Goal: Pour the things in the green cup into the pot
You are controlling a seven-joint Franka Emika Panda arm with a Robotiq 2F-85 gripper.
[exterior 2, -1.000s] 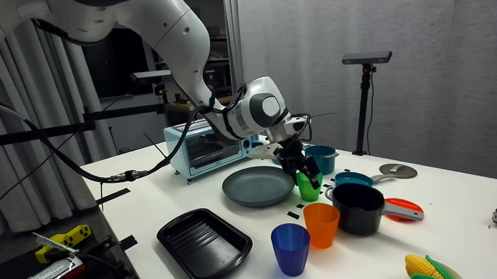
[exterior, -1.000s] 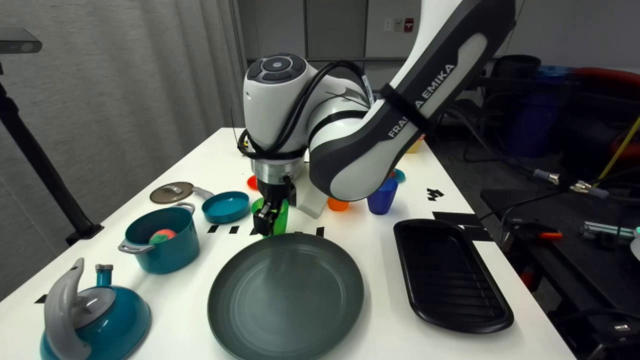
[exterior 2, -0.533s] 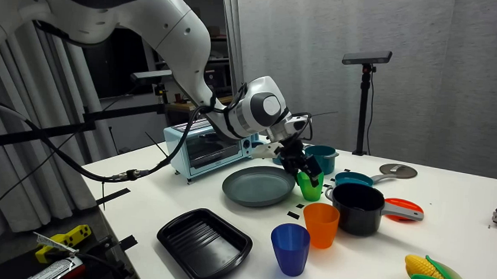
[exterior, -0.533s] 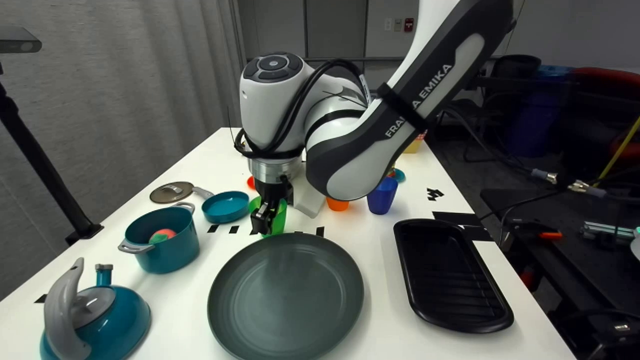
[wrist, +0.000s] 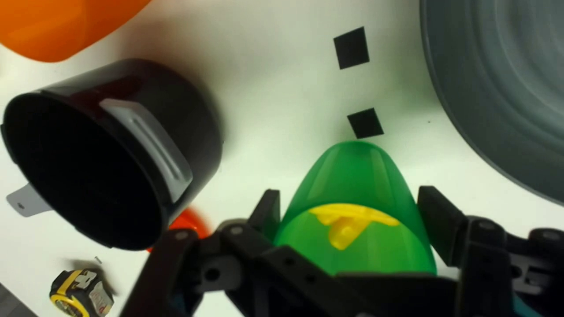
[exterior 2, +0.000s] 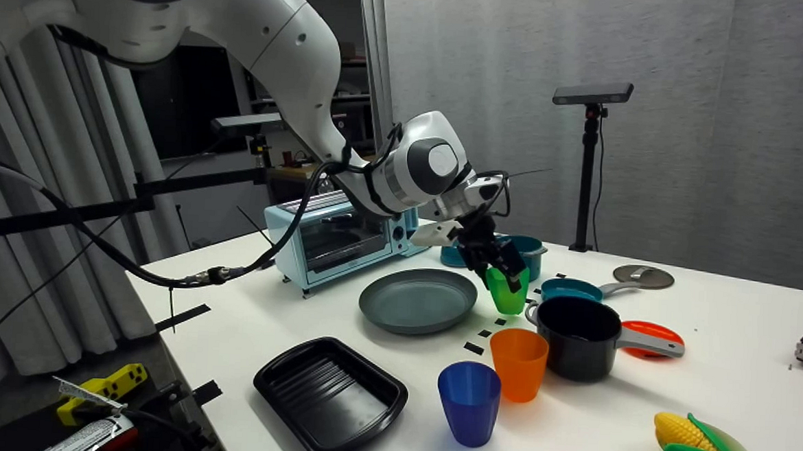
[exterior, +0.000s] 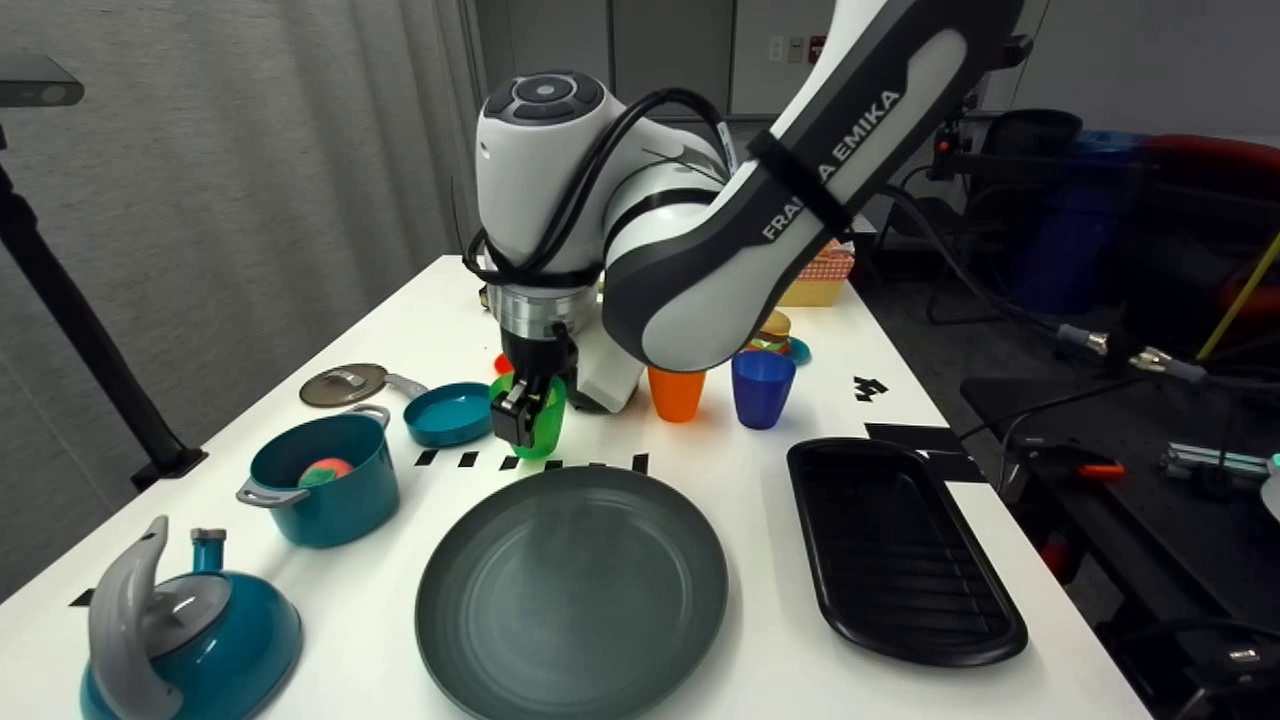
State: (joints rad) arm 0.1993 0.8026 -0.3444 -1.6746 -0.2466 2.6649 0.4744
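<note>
The green cup (exterior: 548, 425) is held between the fingers of my gripper (exterior: 520, 412), a little above the table in both exterior views (exterior 2: 507, 298). In the wrist view the gripper (wrist: 350, 204) has one finger on each side of the cup (wrist: 352, 176). Yellow pieces (wrist: 346, 226) lie inside the cup. The black pot (exterior 2: 579, 352), with a grey long handle, stands on the table beside the cup, towards the orange cup. In the wrist view the pot (wrist: 180, 101) is left of the cup, its inside dark. The arm hides it in an exterior view.
The orange cup (exterior 2: 518, 369) and blue cup (exterior 2: 469, 404) stand near the pot. A red plate (exterior 2: 653, 331) lies under the pot's handle, a teal pan (exterior 2: 570, 288) behind it. The large grey plate (exterior: 570, 590), teal pot (exterior: 345, 505) and black tray (exterior: 900, 550) are around.
My gripper has risen with the green cup in it, lifting it off the table and shifting it slightly away from the grey plate towards the teal pan. The other things have not moved.
</note>
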